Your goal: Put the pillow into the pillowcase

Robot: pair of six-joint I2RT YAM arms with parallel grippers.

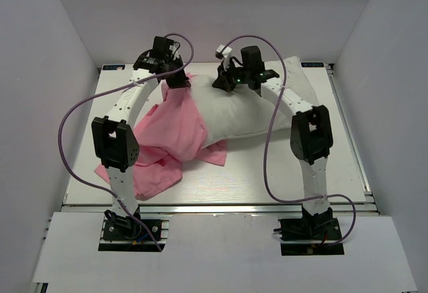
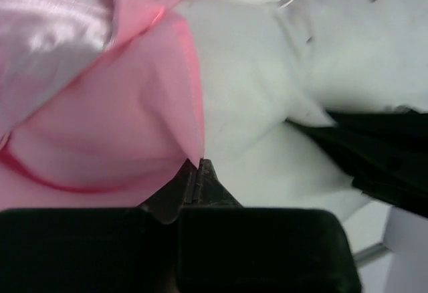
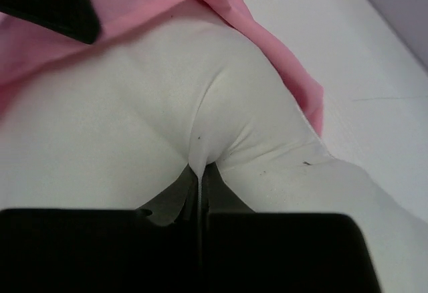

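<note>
The white pillow (image 1: 257,109) lies across the middle and far right of the table, its left end tucked under the pink pillowcase (image 1: 164,139). The pillowcase trails in crumpled folds toward the near left. My left gripper (image 1: 176,83) is at the far edge of the pink fabric. In the left wrist view it (image 2: 198,166) is shut on a pinch of the pillowcase (image 2: 100,126), right beside the pillow (image 2: 267,85). My right gripper (image 1: 235,83) sits on the pillow's far upper edge. It (image 3: 202,169) is shut on a pinched fold of the pillow (image 3: 134,106), with the pillowcase (image 3: 281,59) draped behind.
The white table (image 1: 267,179) is boxed in by pale walls on the left, right and back. Purple cables (image 1: 267,152) loop off both arms over the table. The left arm's dark wrist (image 3: 53,2) shows at the right wrist view's top left corner.
</note>
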